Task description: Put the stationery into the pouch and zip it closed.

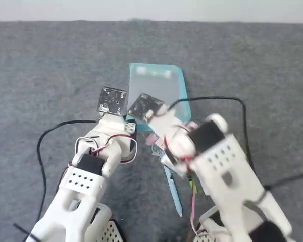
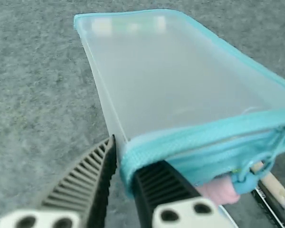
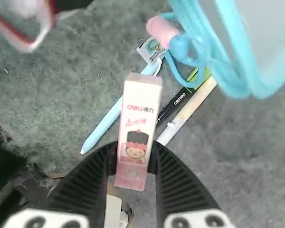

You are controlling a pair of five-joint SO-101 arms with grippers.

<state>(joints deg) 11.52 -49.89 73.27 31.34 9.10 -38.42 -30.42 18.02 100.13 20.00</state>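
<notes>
The pouch (image 1: 157, 84), translucent with a light-blue zip border, lies on the grey mat (image 1: 45, 65) with its zip end held up and turned toward the two arms. The left gripper (image 2: 121, 159) is at one corner of that zip end, its ribbed black jaws drawn narrow with the pouch's blue corner seam pinched between them. A pink charm (image 3: 162, 28) hangs on a blue cord from the zip end, just off the pouch's edge. The right gripper (image 3: 135, 153) sits just beyond the zip end of the pouch, clear of it, and its jaws are closed in on a slim pink eraser box (image 3: 136, 135), which stands lengthwise between them with its far end pointing toward the pouch. On the mat under that box, just outside the pouch's zip end, several pens lie close together. A light-blue pen (image 3: 109, 121) reaches farthest from the pouch, beside it run a black pen (image 3: 171, 108) and a cream pen (image 3: 194, 107), and the black pen's green end (image 3: 198, 75) shows nearest the pouch, partly under its blue edge. Whether the zip is parted wide enough to take anything cannot be made out.
</notes>
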